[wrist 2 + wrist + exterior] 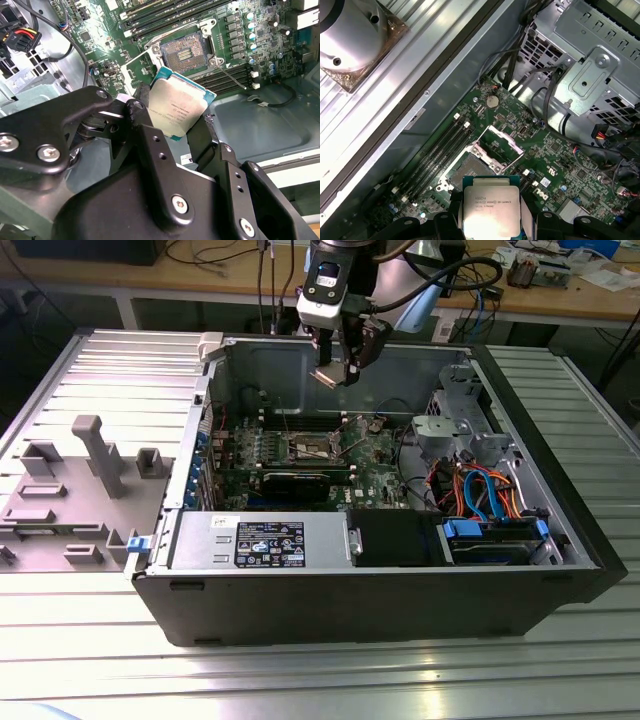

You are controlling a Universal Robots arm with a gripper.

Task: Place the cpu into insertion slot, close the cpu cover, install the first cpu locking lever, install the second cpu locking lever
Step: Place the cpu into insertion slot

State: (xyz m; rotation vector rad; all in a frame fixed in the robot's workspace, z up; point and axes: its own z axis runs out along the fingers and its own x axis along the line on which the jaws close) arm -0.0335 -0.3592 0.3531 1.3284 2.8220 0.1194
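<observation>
Black pincer [175, 114] clamped narrowly on flat square silver-topped cpu [177, 102], hanging above dark silver-rimmed insertion slot [182, 50], seemingly clear of it, near far wall of grey metal case [350, 612]

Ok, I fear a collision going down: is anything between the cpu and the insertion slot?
Nothing visible does. The gripper holds the cpu in the air above the board; the insertion slot lies bare, its cpu cover swung up to one side.

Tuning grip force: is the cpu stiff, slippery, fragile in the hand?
Likely stiff: the cpu is a flat metal-topped plate, held by its edges in the hand with no visible bend. Probably light, being thin. Smooth edges may slip or pivot, so it could drop toward the insertion slot.
</observation>
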